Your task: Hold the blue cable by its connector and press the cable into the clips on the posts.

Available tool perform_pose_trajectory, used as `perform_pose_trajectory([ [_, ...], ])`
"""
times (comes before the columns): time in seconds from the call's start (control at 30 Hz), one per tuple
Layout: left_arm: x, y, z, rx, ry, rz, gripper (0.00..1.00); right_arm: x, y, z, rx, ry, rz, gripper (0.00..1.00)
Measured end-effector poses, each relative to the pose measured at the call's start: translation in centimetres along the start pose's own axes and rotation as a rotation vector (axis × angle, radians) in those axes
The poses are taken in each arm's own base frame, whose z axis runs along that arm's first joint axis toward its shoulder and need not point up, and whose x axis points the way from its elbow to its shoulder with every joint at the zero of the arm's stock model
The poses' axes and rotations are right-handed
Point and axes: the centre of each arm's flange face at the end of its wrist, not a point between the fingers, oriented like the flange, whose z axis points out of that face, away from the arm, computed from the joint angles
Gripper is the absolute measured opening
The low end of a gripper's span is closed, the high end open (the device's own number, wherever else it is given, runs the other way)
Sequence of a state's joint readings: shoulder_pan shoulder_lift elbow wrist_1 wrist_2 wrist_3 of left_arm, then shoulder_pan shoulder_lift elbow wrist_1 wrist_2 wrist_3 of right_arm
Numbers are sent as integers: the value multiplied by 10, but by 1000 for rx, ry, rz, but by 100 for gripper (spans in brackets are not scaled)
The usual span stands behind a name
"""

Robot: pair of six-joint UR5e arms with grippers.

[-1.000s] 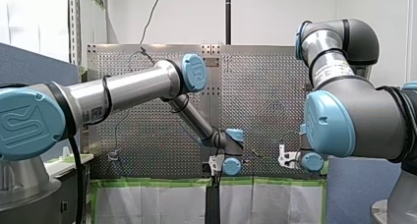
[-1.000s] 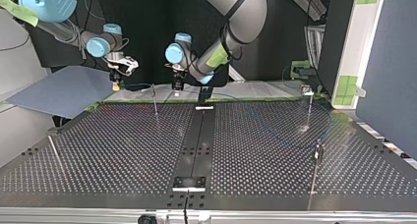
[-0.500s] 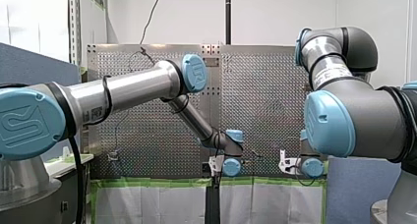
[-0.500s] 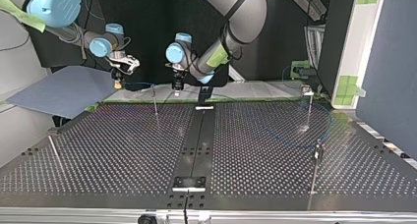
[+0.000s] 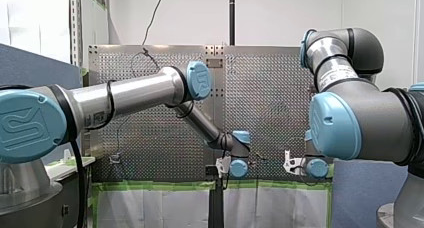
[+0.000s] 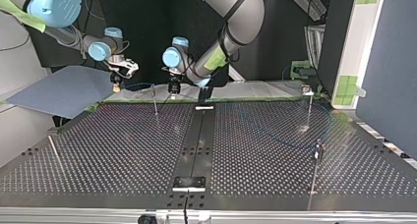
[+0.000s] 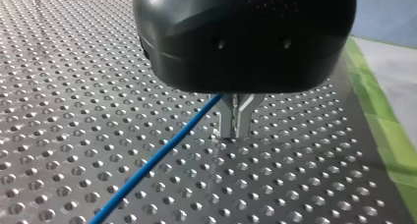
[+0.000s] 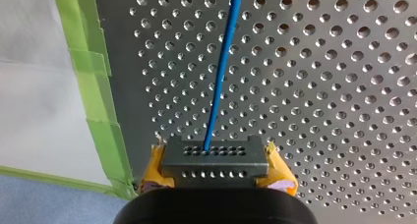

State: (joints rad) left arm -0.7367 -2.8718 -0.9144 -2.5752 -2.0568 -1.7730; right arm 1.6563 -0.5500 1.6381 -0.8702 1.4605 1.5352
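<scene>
Left arm: my left arm (image 5: 140, 90), a silver tube with light-blue joint caps, enters at the front view's left edge. Its elbow is at upper centre and its forearm slopes down to lower centre.
Left gripper: my left gripper (image 7: 235, 133) has a black body and slim metal fingers (image 7: 227, 121). The jaws are pressed together, with a thin blue cable (image 7: 157, 157) running in at their root.
Right arm: my right arm (image 5: 350, 113), grey and silver with blue caps, fills the front view's right side, its wrist low and right of centre.
Right gripper: my right gripper (image 8: 216, 167) is black with yellow pads (image 8: 279, 177). The jaws clamp a dark grey perforated connector block (image 8: 214, 153) from both sides.
Spacing: in the top view's upper left both grippers point tips down, apart from each other, my right one further left.
</scene>
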Motion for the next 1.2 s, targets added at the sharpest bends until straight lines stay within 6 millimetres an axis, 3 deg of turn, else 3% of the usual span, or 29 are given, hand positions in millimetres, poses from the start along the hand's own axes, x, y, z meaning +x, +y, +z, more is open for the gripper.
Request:
perform_pose_trajectory([
  [1.0, -3, -4, 3, 20, 2, -14, 3, 29, 10, 31, -4, 44, 21, 0],
  [1.2, 4, -3, 1, 26, 16, -19, 3, 32, 10, 34, 0, 51, 25, 0],
])
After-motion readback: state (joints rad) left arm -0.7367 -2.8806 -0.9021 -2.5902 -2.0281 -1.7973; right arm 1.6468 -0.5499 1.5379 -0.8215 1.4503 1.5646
